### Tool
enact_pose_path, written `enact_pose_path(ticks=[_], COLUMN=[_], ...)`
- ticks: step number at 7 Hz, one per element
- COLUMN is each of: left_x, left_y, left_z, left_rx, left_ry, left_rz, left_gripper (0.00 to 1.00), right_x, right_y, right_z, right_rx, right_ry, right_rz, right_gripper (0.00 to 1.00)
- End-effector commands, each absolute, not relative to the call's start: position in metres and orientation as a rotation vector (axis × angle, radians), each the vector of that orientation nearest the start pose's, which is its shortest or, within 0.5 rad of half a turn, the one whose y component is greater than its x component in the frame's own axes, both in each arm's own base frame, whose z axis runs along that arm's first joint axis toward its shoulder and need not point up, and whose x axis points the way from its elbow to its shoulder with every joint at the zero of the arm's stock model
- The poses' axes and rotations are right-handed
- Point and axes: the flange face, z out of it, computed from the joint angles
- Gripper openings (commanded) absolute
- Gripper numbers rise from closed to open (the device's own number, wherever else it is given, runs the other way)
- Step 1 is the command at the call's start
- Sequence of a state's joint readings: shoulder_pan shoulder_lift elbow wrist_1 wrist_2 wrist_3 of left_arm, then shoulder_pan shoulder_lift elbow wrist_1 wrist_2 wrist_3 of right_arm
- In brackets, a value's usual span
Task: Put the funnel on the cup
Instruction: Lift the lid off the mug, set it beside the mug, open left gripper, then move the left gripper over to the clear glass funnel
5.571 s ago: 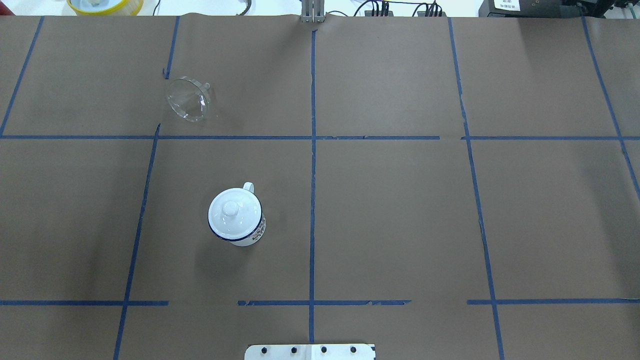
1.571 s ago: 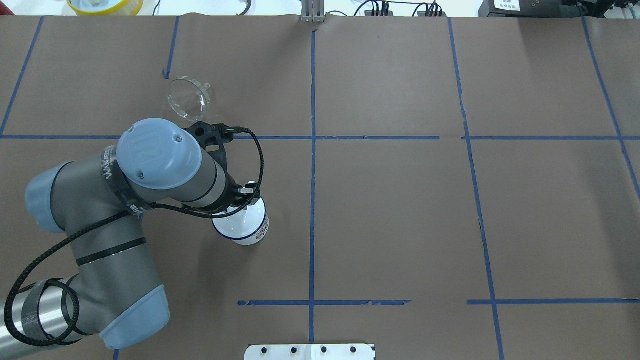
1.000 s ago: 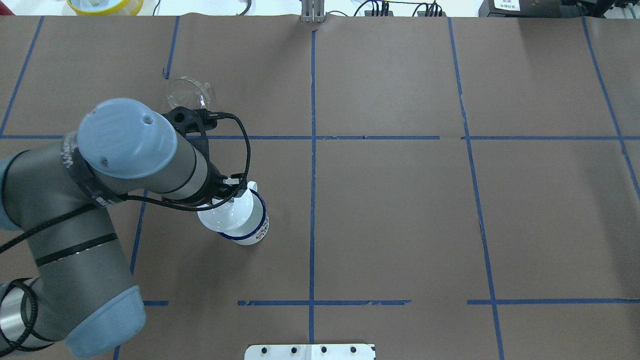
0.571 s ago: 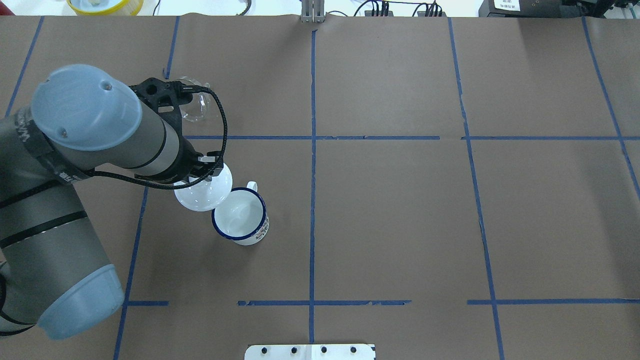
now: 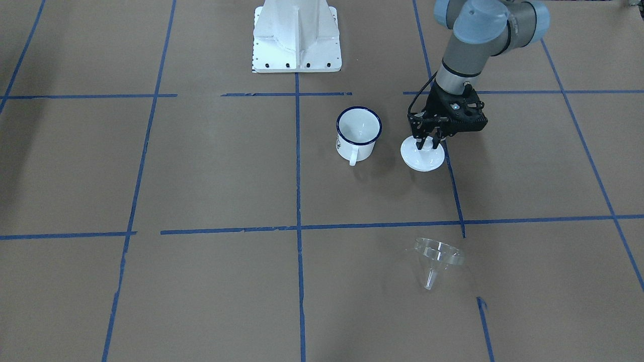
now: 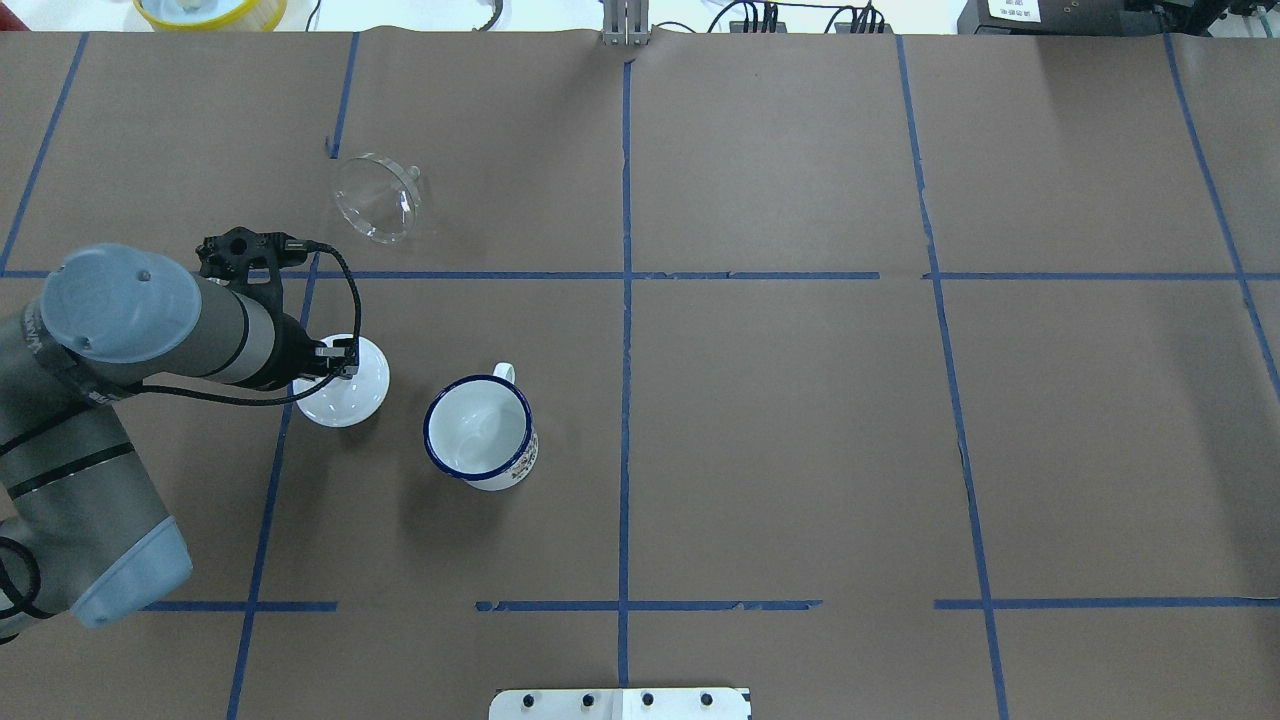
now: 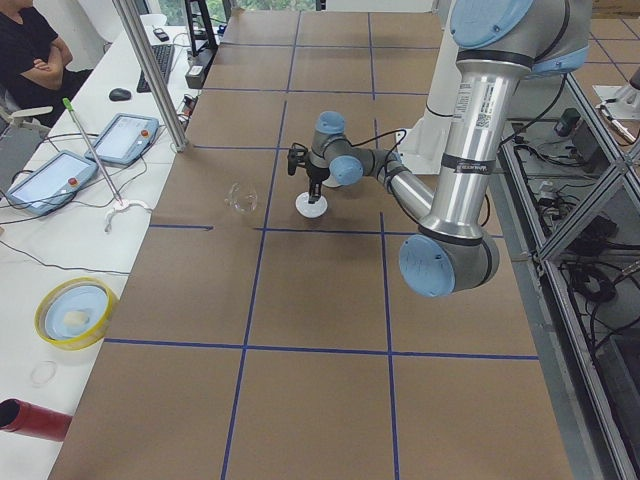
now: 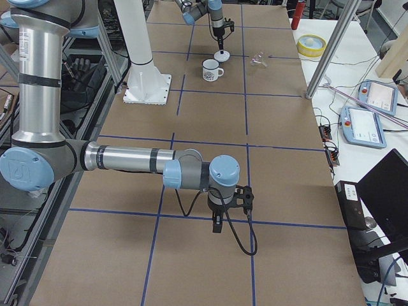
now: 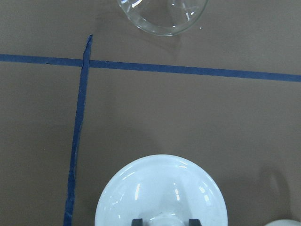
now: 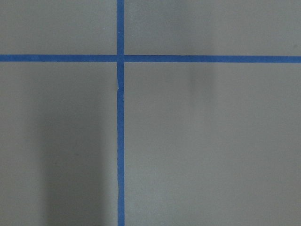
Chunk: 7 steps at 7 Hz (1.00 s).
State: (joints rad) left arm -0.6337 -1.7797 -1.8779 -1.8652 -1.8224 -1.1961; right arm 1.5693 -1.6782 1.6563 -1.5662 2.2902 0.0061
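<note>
The cup [image 6: 480, 435], a white mug with a dark blue rim, stands open and upright left of the table's middle; it also shows in the front view [image 5: 358, 131]. The clear funnel [image 6: 378, 200] lies on its side farther back, also seen in the front view [image 5: 436, 259] and at the top of the left wrist view [image 9: 162, 14]. My left gripper [image 6: 335, 360] is shut on the knob of a white round lid [image 6: 345, 390] and holds it low, left of the cup. My right gripper [image 8: 217, 224] hangs over bare table far from both; I cannot tell its state.
A yellow-rimmed bowl [image 6: 210, 10] sits beyond the table's far left edge. A metal post [image 6: 625, 25] stands at the far edge. The robot's white base [image 5: 297, 35] is at the near edge. Blue tape lines grid the brown paper.
My left arm came in, took the lid by its knob, lifted it off the cup and carried it left and down beside the cup. The cup is now open.
</note>
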Motion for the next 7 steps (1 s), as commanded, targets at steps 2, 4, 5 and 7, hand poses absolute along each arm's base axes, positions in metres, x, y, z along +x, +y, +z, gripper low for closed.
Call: enact_pose_path(ticks=[2,4,5,7], left_x=[0.403,0.389,0.363,0.350], left_y=[-0.427,-0.425,-0.440,-0.490], left_z=[0.391,0.362,0.345,0.295], left_rx=[0.179,0.210,0.238,0.154], left_ry=[0.811,0.852,0.875,0.989], left_rz=[-0.106,-0.109,-0.164,-0.534], left_gripper=[1.00,1.00,1.00,1.00], right_x=[0.067,0.067,0.067,0.067], right_y=[-0.445,-0.445,-0.445,-0.445], right_z=[0.670,0.670,0.670,0.670], right_rx=[-0.019,-0.019,-0.019,-0.019], right_ry=[-0.719,-0.719,-0.719,-0.719], right_rz=[0.010,0.010,0.010,0.010], right_gripper=[1.00,1.00,1.00,1.00])
